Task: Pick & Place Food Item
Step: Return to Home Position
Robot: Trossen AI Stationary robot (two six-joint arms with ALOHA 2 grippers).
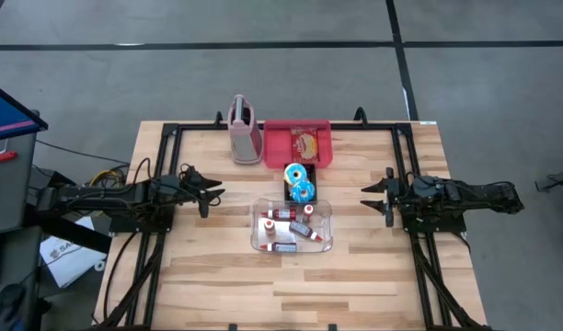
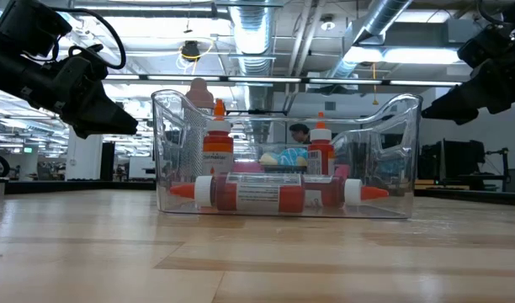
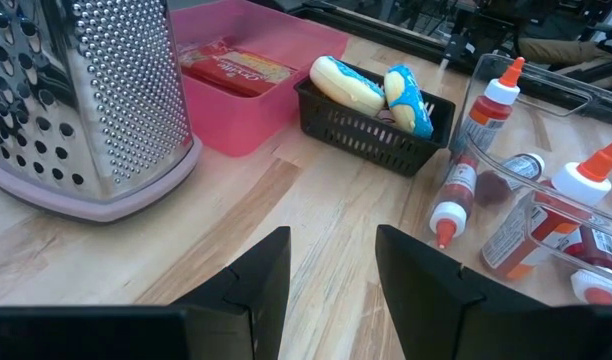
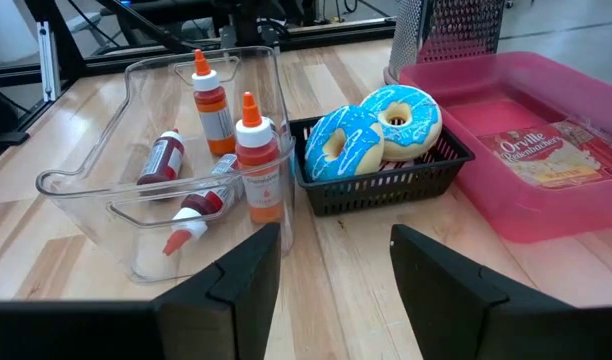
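Two blue-iced doughnuts (image 1: 300, 182) stand on edge in a small black basket (image 4: 386, 180) at the table's middle; they also show in the left wrist view (image 3: 371, 90). A clear bin (image 1: 292, 225) holding several red sauce bottles (image 2: 266, 192) sits just nearer. A pink tray (image 1: 300, 144) holds a popcorn packet (image 4: 546, 155). My left gripper (image 1: 211, 191) is open and empty, above the table left of the bin. My right gripper (image 1: 373, 198) is open and empty, above the table right of the bin.
A metal box grater (image 1: 245, 129) with a pink base stands left of the pink tray. A black frame (image 1: 171, 129) runs around the table's far edge and sides. Bare wood lies between each gripper and the bin, and toward the near edge.
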